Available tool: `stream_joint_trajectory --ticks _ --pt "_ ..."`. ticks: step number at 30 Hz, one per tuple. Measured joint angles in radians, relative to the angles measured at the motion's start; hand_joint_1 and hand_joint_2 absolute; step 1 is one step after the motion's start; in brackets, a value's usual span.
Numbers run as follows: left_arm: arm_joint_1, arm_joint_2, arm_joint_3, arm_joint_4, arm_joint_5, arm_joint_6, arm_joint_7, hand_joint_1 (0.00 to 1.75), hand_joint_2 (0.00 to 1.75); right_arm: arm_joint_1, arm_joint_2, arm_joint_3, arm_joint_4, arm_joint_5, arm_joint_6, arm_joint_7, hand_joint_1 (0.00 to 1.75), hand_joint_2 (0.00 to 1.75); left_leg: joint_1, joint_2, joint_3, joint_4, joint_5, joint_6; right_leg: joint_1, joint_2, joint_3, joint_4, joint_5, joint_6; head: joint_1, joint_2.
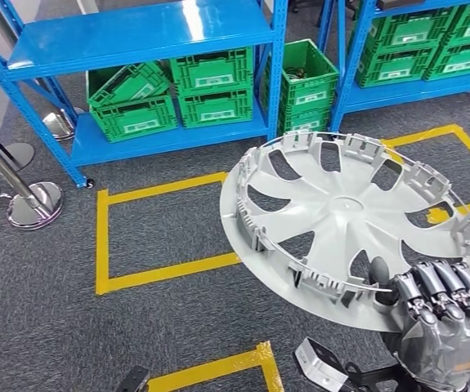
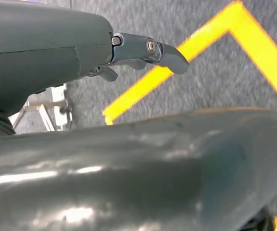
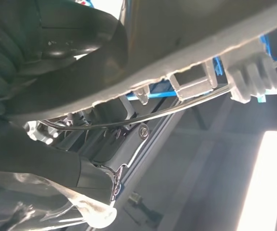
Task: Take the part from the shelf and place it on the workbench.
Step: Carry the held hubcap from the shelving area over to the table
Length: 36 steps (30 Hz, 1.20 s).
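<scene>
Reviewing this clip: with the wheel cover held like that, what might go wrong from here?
1. The right hand grips the grey wheel cover at one edge, so most of it overhangs; it may tip or slip.
2. The cover tilts and blocks part of the head view, which could hide obstacles.
3. The blue shelf and its green crates stand close ahead; a turn might clip them.

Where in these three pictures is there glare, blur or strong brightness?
Head view: sharp, with white glare on the blue shelf top. Left wrist view: a dark blurred surface close to the lens carries pale reflections; the left hand is sharp. Right wrist view: an overexposed bright strip at one edge; the wheel cover is soft.
</scene>
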Motion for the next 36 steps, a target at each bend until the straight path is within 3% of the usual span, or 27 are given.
stream_joint_trajectory --ticks 3,5,7,9,10,11,12,14,17,19,21,23,24,25,26,28,30,32,34,36 --pt "-0.006 -0.006 -0.001 0.000 -0.003 -0.002 0.002 0.00 0.00 0.002 -0.002 -0.001 0.000 0.000 0.000 -0.001 1.75 1.75 0.011 0.029 0.015 -0.042 0.017 -0.019 0.007 -0.029 -0.012 -0.001 -0.004 0.006 0.002 0.000" --pt "-0.007 -0.006 -0.001 0.000 -0.003 -0.002 0.002 0.00 0.00 0.002 -0.002 -0.001 0.000 0.000 0.000 -0.001 1.75 1.75 0.010 0.031 0.016 -0.045 0.019 -0.020 0.010 -0.041 -0.015 0.000 -0.007 0.007 0.002 0.000" --pt "-0.006 -0.010 -0.002 0.000 -0.004 -0.004 0.003 0.00 0.00 -0.003 -0.005 -0.001 0.000 0.000 0.000 -0.002 1.75 1.75 0.010 0.037 0.017 -0.050 0.021 -0.020 0.012 -0.068 -0.024 0.023 -0.028 0.010 0.006 0.000" --pt "0.000 -0.016 -0.003 0.000 -0.006 -0.006 0.003 0.00 0.00 -0.007 -0.007 -0.001 0.003 0.000 0.000 -0.002 1.75 1.75 0.011 0.080 0.015 -0.051 0.021 -0.020 0.011 -0.111 -0.063 0.130 -0.077 0.025 0.010 0.000" --pt "0.002 -0.018 -0.004 0.000 -0.006 -0.007 0.004 0.00 0.00 -0.007 -0.008 -0.001 0.004 0.000 0.000 -0.001 1.75 1.75 0.011 0.105 0.013 -0.047 0.019 -0.022 0.010 -0.128 -0.061 0.147 -0.078 0.032 0.010 0.000" --pt "0.004 -0.021 -0.005 0.000 -0.007 -0.008 0.004 0.00 0.00 -0.006 -0.008 -0.002 0.006 0.000 0.000 0.000 1.75 1.75 0.012 0.131 0.012 -0.041 0.015 -0.026 0.009 -0.148 -0.044 0.135 -0.068 0.039 0.011 0.000" --pt "0.002 -0.021 -0.006 0.000 -0.008 -0.008 0.004 0.00 0.00 -0.007 -0.008 -0.002 0.006 0.000 0.000 -0.001 1.75 1.75 0.011 0.143 0.011 -0.035 0.011 -0.031 0.011 -0.169 -0.005 0.068 -0.047 0.039 0.010 0.000" --pt "-0.002 -0.022 -0.007 0.000 -0.010 -0.008 0.004 0.00 0.00 -0.008 -0.008 -0.002 0.006 0.000 0.000 -0.003 1.75 1.75 0.007 0.160 0.009 -0.020 0.003 -0.042 0.014 -0.194 0.045 -0.014 -0.027 0.022 0.009 0.000" --pt "-0.005 -0.023 -0.008 0.000 -0.012 -0.007 0.004 0.00 0.00 -0.007 -0.008 -0.004 0.005 0.000 0.000 -0.003 1.75 1.75 0.006 0.177 0.008 -0.012 -0.001 -0.054 0.016 -0.174 0.046 -0.021 -0.021 -0.009 0.008 0.000" --pt "-0.006 -0.023 -0.009 0.000 -0.013 -0.006 0.004 0.00 0.00 -0.008 -0.008 -0.006 0.005 0.000 0.000 -0.003 1.75 1.75 0.012 0.147 -0.002 0.018 -0.029 -0.065 0.012 -0.156 0.041 -0.024 -0.013 -0.022 0.007 0.000" --pt "-0.004 -0.023 -0.009 0.000 -0.013 -0.005 0.005 0.00 0.00 -0.009 -0.008 -0.006 0.005 0.000 0.000 -0.003 1.75 1.75 0.019 0.100 -0.038 0.121 -0.097 -0.076 0.009 -0.137 0.037 -0.025 -0.007 -0.032 0.005 0.000" --pt "0.001 -0.023 -0.009 0.000 -0.013 -0.005 0.006 0.00 0.00 -0.010 -0.008 -0.006 0.005 0.000 0.000 -0.003 1.75 1.75 0.023 0.087 -0.082 0.240 -0.152 -0.080 0.010 -0.113 0.031 -0.025 -0.002 -0.035 0.005 0.000" --pt "0.002 -0.023 -0.009 0.000 -0.014 -0.005 0.007 0.00 0.00 -0.010 -0.008 -0.006 0.006 0.000 0.000 -0.003 1.75 1.75 0.024 0.086 -0.089 0.261 -0.153 -0.081 0.010 -0.101 0.029 -0.025 0.000 -0.034 0.004 0.000" --pt "0.003 -0.023 -0.009 0.000 -0.014 -0.006 0.008 0.00 0.00 -0.011 -0.008 -0.006 0.006 0.000 0.000 -0.004 1.75 1.75 0.025 0.084 -0.079 0.247 -0.134 -0.079 0.010 -0.088 0.028 -0.024 0.003 -0.033 0.004 0.000" --pt "0.002 -0.022 -0.009 0.000 -0.015 -0.006 0.008 0.00 0.00 -0.011 -0.008 -0.006 0.006 0.000 0.000 -0.006 1.75 1.75 0.026 0.077 -0.053 0.196 -0.101 -0.076 0.009 -0.075 0.027 -0.024 0.005 -0.031 0.004 0.000" --pt "0.001 -0.021 -0.009 0.000 -0.016 -0.006 0.009 0.00 0.00 -0.013 -0.008 -0.007 0.006 0.000 0.000 -0.011 1.75 1.75 0.030 0.031 0.009 0.063 -0.041 -0.068 0.008 -0.052 0.024 -0.024 0.010 -0.024 0.005 0.000" --pt "0.001 -0.019 -0.009 0.000 -0.019 -0.007 0.010 0.00 0.00 -0.017 -0.008 -0.007 0.005 0.000 0.000 -0.015 1.75 1.75 0.031 -0.003 0.039 -0.009 -0.026 -0.063 0.005 -0.031 0.013 -0.024 0.018 -0.011 0.005 0.000" --pt "0.000 -0.019 -0.011 0.000 -0.023 -0.008 0.010 0.00 0.00 -0.017 -0.008 -0.008 0.004 0.000 0.000 -0.019 1.75 1.75 0.028 0.009 0.038 -0.019 -0.025 -0.058 0.002 -0.012 0.002 -0.028 0.029 0.006 0.004 0.000" --pt "-0.002 -0.018 -0.015 0.000 -0.024 -0.009 0.011 0.00 0.00 -0.014 -0.008 -0.009 0.002 0.000 0.000 -0.024 1.75 1.75 0.030 0.032 0.037 -0.029 -0.014 -0.045 0.004 -0.039 -0.015 -0.012 0.016 0.015 0.007 0.000" --pt "-0.002 -0.017 -0.017 0.000 -0.025 -0.009 0.011 0.00 0.00 -0.015 -0.008 -0.009 0.002 0.000 0.000 -0.027 1.75 1.75 0.029 0.060 0.033 -0.036 -0.006 -0.035 0.008 -0.097 -0.057 0.078 -0.043 0.017 0.013 0.000"
